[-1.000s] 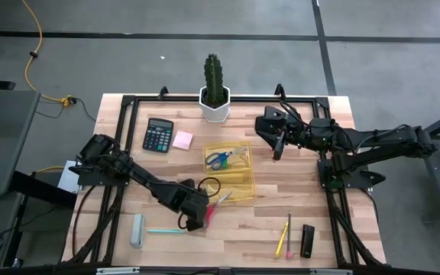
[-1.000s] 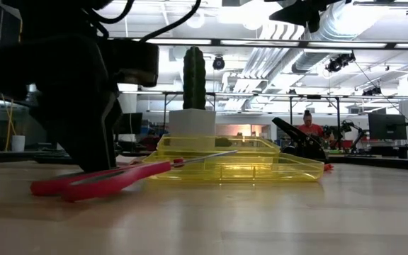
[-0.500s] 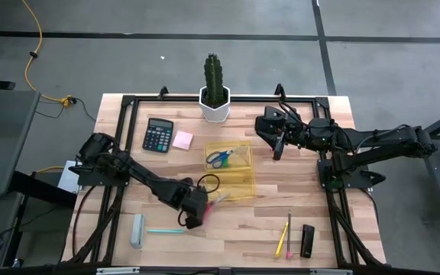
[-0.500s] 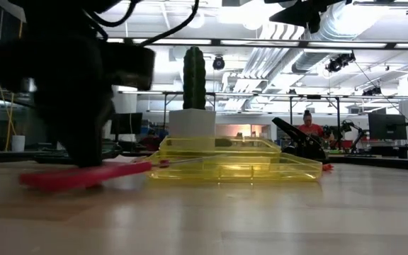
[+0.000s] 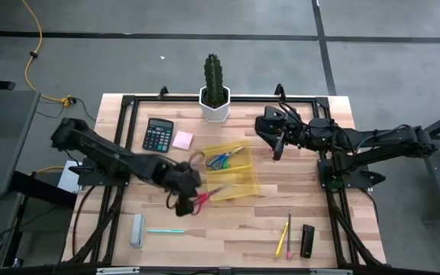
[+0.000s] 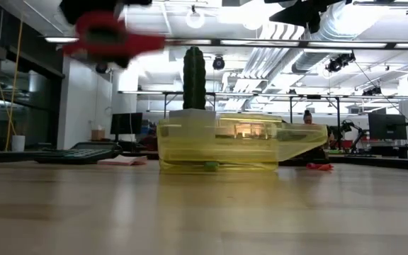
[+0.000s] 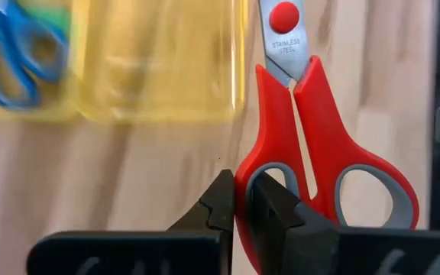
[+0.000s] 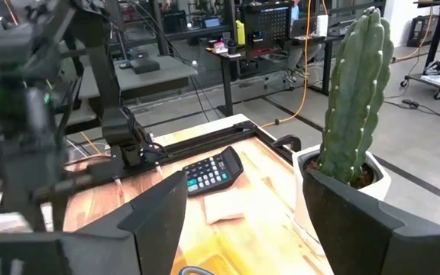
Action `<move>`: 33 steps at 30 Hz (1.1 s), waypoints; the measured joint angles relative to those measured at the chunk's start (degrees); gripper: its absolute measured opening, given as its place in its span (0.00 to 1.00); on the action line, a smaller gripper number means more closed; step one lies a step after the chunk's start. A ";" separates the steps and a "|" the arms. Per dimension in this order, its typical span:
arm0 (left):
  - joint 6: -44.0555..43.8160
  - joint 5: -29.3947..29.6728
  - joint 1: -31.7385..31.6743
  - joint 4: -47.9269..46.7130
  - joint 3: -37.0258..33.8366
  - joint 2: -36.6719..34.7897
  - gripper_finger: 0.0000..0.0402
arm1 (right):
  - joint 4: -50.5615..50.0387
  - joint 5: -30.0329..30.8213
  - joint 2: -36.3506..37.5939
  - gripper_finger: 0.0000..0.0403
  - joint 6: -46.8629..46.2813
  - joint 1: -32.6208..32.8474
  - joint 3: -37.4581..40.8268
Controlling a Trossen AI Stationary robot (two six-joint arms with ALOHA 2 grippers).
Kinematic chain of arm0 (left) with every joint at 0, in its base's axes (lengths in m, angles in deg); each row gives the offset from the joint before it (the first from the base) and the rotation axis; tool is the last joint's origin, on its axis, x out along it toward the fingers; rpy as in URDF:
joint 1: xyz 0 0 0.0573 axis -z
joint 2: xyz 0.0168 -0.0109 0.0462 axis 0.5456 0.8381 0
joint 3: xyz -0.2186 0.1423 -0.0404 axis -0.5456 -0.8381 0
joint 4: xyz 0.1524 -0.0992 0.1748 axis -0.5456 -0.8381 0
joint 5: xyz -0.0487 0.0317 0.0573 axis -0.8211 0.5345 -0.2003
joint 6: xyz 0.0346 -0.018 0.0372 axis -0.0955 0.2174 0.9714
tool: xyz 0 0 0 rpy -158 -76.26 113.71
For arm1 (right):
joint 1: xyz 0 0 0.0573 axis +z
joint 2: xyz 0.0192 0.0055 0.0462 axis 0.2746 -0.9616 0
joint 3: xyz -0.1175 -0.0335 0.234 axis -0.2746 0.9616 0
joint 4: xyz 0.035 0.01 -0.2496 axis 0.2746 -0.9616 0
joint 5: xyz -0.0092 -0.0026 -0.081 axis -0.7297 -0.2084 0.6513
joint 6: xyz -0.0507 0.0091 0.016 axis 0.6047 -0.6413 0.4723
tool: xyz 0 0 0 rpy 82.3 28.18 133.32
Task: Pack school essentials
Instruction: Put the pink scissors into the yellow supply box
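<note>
The red-handled scissors (image 7: 312, 145) hang off the table, pinched by one grey-lined handle loop between the clenched fingers of the left gripper (image 5: 180, 200). In the high view they sit at about 8 o'clock from the yellow tray (image 5: 244, 177), blades pointing toward it, just over its near corner. In the low view the scissors (image 6: 108, 39) show high above the board, well clear of the tray wall (image 6: 190, 145).

The blue-handled scissors (image 5: 221, 160) already lie inside the tray. Outside it remain the pink sticky-note pad (image 5: 182, 140) at 10 o'clock, the light-blue pen (image 5: 164, 230) at 7 o'clock, and the yellow and brown pencils (image 5: 285, 236) at 5 o'clock.

The step in hand looks like carrying the red pair to the tray. The next move probably calls for shifting toward 2 o'clock until the blades are over the tray floor, lowering, then releasing.

The right gripper (image 5: 278, 143) waits at 2 o'clock from the tray, fingers spread and holding nothing.
</note>
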 joint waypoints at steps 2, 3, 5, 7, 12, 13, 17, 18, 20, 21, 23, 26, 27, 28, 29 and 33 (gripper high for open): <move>1.81 1.28 -1.50 -0.77 0.00 -4.64 0.02 | 0.38 0.00 0.00 0.63 0.00 -0.01 0.00; 2.66 2.51 -2.29 -0.71 0.02 -6.86 0.02 | 0.37 0.00 0.00 0.63 0.00 -0.01 0.00; 4.58 5.58 -4.20 -1.48 0.02 -11.61 0.02 | 1.00 0.00 0.00 0.63 0.00 0.00 0.00; 6.87 9.63 -6.54 -0.31 0.02 -16.21 0.02 | 1.78 -0.02 0.00 0.63 -0.02 -0.02 0.00; 14.91 15.60 -12.98 4.57 0.01 -26.30 0.02 | 5.03 -0.03 0.00 0.63 -0.03 0.00 0.00; 16.61 15.51 -14.36 6.92 -0.43 -27.98 0.02 | 5.82 -0.05 -0.04 0.63 -0.04 0.00 0.00; 19.83 9.69 -19.98 21.87 -6.72 -34.00 0.01 | 8.63 -0.11 -0.09 0.63 -0.01 0.00 0.00; 19.68 7.65 -21.38 25.47 -8.77 -35.08 0.01 | 8.87 -0.11 -0.09 0.63 -0.02 0.00 0.00; 18.09 4.57 -23.89 31.33 -12.73 -36.88 0.01 | 8.95 -0.32 -0.09 0.63 -0.02 0.02 0.00; 17.01 3.82 -24.90 33.95 -14.72 -37.49 0.01 | 8.97 -0.72 -0.09 0.63 -0.02 0.02 0.00; 14.97 3.02 -26.22 39.07 -18.23 -38.02 0.01 | 8.97 -2.23 -0.09 0.63 -0.04 0.00 0.00; 12.23 3.02 -26.49 45.74 -22.04 -37.97 0.01 | 8.97 -5.33 -0.09 0.63 -0.02 0.00 0.00; 11.61 3.01 -26.45 47.27 -22.68 -37.74 0.01 | 8.97 -6.21 -0.09 0.63 -0.02 0.00 0.00; 11.26 2.99 -26.43 48.35 -23.00 -37.41 0.01 | 8.97 -6.81 -0.09 0.63 -0.01 0.01 0.00; 10.92 2.99 -26.43 48.43 -23.14 -37.15 0.01 | 8.97 -7.30 -0.09 0.63 0.20 0.01 0.00; 10.85 3.19 -26.43 48.35 -23.17 -36.17 0.01 | 8.99 -7.96 -0.09 0.63 1.50 0.00 0.00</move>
